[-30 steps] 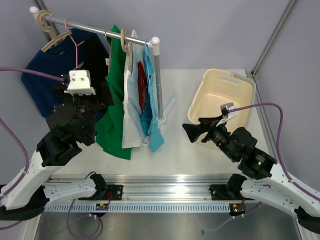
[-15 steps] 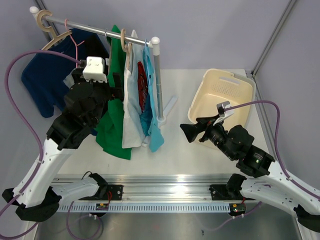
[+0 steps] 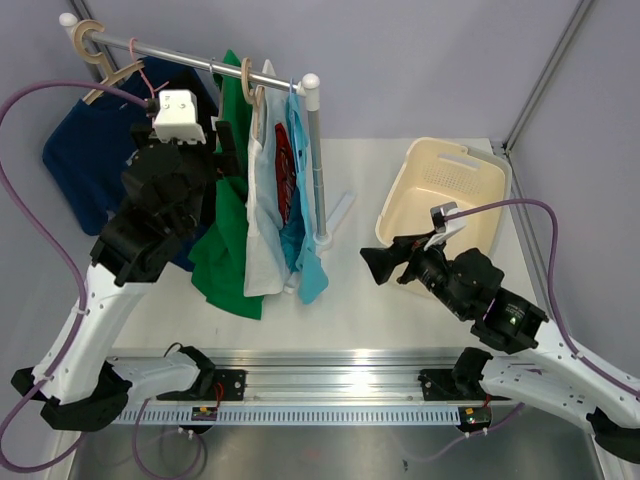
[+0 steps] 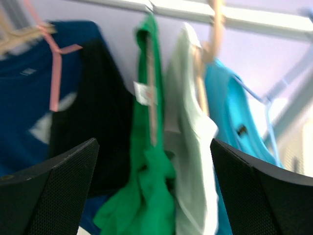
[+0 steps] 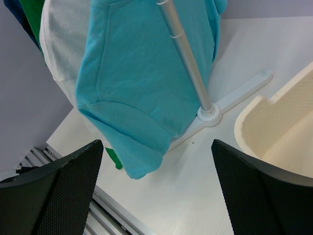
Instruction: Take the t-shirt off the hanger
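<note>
Green t-shirt (image 4: 152,196) hangs on the rail (image 3: 190,55), so you have removed nothing yet. Your left gripper (image 4: 152,144) faces it with fingers wide, empty; your right gripper (image 5: 156,144) is wide too.

The left arm has swung forward and inward: the left gripper (image 3: 227,150) has moved from beside the dark shirts to the shoulder of the green t-shirt (image 3: 228,250), closer under the rail (image 3: 190,55). The right gripper (image 3: 378,265) has crept slightly leftward.
</note>
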`<state>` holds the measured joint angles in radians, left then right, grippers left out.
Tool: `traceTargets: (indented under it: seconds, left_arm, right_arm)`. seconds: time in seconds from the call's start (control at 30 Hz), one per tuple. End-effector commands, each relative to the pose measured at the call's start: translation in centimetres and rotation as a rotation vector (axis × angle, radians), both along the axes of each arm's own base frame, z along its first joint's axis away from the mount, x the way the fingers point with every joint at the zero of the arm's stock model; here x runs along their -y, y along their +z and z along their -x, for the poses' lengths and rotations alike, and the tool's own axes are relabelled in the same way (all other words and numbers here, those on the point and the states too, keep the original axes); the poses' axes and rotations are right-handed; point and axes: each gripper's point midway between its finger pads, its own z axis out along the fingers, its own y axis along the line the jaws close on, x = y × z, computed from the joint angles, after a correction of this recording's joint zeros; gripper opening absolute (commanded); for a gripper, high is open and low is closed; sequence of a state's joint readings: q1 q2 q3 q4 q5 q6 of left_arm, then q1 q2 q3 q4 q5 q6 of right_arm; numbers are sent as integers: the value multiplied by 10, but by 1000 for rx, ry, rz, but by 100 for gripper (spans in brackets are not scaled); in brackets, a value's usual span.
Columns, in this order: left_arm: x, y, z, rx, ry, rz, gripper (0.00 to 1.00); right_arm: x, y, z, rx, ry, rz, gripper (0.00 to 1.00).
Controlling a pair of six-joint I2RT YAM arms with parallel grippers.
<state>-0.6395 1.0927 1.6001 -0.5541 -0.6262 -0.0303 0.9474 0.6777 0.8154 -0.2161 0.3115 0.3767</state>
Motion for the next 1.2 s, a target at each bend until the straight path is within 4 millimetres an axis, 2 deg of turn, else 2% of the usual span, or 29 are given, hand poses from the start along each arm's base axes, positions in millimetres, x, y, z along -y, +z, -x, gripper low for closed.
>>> traceTargets:
  seconds: [0.0, 0.03, 0.07, 0.13, 0.17, 0.2, 0.23, 0.27, 0.3, 0.33, 0.43, 0.57, 0.7, 0.77, 0.83, 0.9, 1.03, 1.17]
  left_arm:
    - [-40, 33, -9, 59, 210, -41, 98]
    - [-43, 33, -14, 55, 227, -51, 98]
    - [-55, 32, -19, 51, 265, -55, 98]
    - [-58, 22, -33, 27, 256, -37, 98]
    - [-72, 15, -39, 9, 280, -29, 98]
    - [-65, 7, -45, -10, 215, 24, 97]
    - [-68, 1, -50, -31, 205, 44, 96]
    - [-82, -3, -55, -42, 225, 62, 95]
    - [-78, -11, -58, -63, 190, 86, 93]
    - [-89, -18, -63, -80, 214, 91, 92]
    - [-98, -36, -72, -125, 223, 89, 88]
    - [-121, -62, -87, -189, 258, 103, 84]
    - [-130, -79, -99, -234, 259, 93, 75]
    - [-129, -83, -103, -246, 253, 89, 71]
    - [-137, -88, -106, -260, 267, 93, 63]
    - [-134, -91, -110, -269, 246, 93, 53]
    - [-131, -91, -111, -270, 226, 79, 45]
    - [-138, -92, -112, -276, 251, 45, 41]
  right_arm:
    - [5, 17, -4, 26, -39, -2, 100]
    - [5, 18, -4, 24, -40, -1, 99]
    - [3, 17, -5, 19, -35, 2, 100]
    - [3, 16, -4, 16, -32, 6, 99]
    - [3, 17, -4, 16, -31, 4, 99]
    - [3, 17, -3, 17, -29, 2, 99]
    - [4, 17, -4, 16, -32, 1, 99]
    - [4, 17, -3, 17, -34, -3, 99]
    - [4, 16, -4, 16, -38, 3, 99]
    - [5, 16, -5, 14, -41, 3, 100]
    - [3, 15, -4, 4, -33, 9, 99]
    - [1, 14, -4, 1, -30, 7, 100]
    - [-2, 8, -9, -14, -42, 32, 99]
    - [-5, 6, -9, -26, -33, 43, 100]
    - [-5, 6, -10, -30, -35, 47, 100]
    - [-5, 6, -9, -32, -32, 48, 100]
    - [-3, 7, -8, -27, -36, 42, 100]
    - [-2, 8, -8, -25, -38, 37, 99]
